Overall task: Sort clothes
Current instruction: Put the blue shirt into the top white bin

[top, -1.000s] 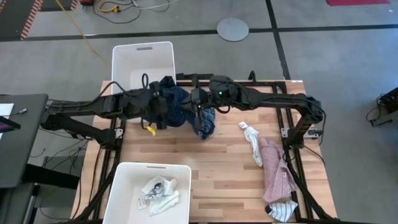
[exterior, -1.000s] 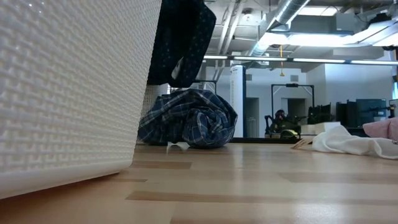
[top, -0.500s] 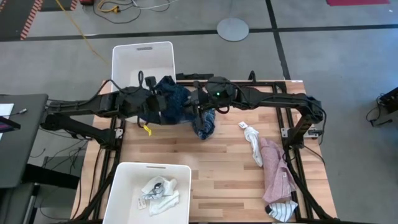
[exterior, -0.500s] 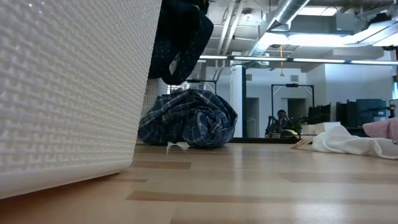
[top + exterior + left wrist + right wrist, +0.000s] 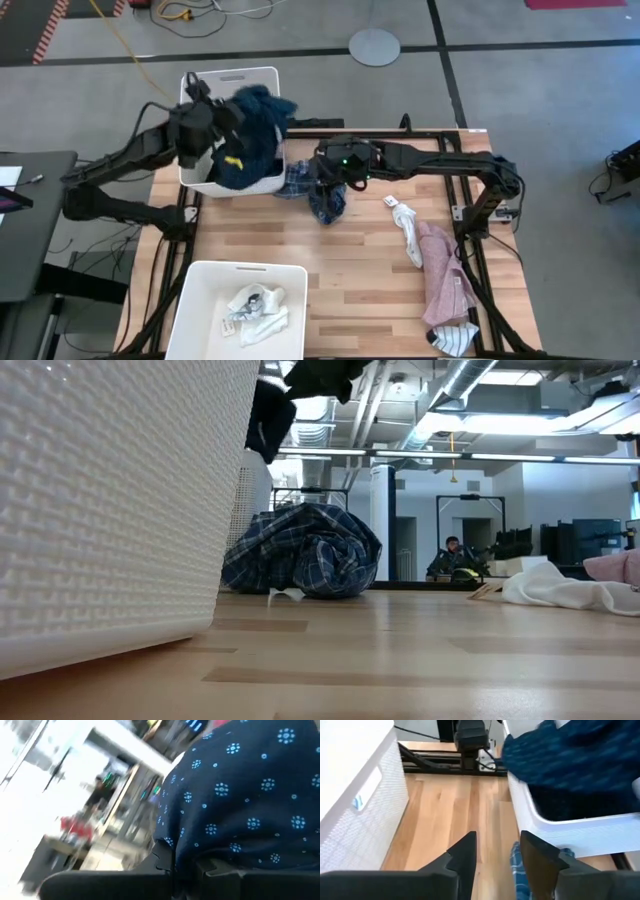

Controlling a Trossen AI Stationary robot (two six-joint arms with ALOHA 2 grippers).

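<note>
Wooden table [image 5: 360, 280] bears pink shirt [image 5: 445, 285]; left fingers clamp navy dotted piece [image 5: 250, 135]; right fingers [image 5: 465, 852] apart.

Navy dotted piece [image 5: 248, 140] — now over bin [image 5: 228, 80]

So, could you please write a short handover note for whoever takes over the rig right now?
Left gripper: raised over the far white bin, shut on the navy dotted piece, which hangs into the bin.
Right gripper: open, empty, high over the table beside the blue plaid shirt.
Blue plaid shirt lies bunched on the table next to the far bin. Pink shirt and white sock lie on the table's right side, with a striped sock at the near edge.
Done: some white pieces sit in the near bin.
Left: release the navy piece, then sort the plaid shirt, pink shirt and socks.
</note>
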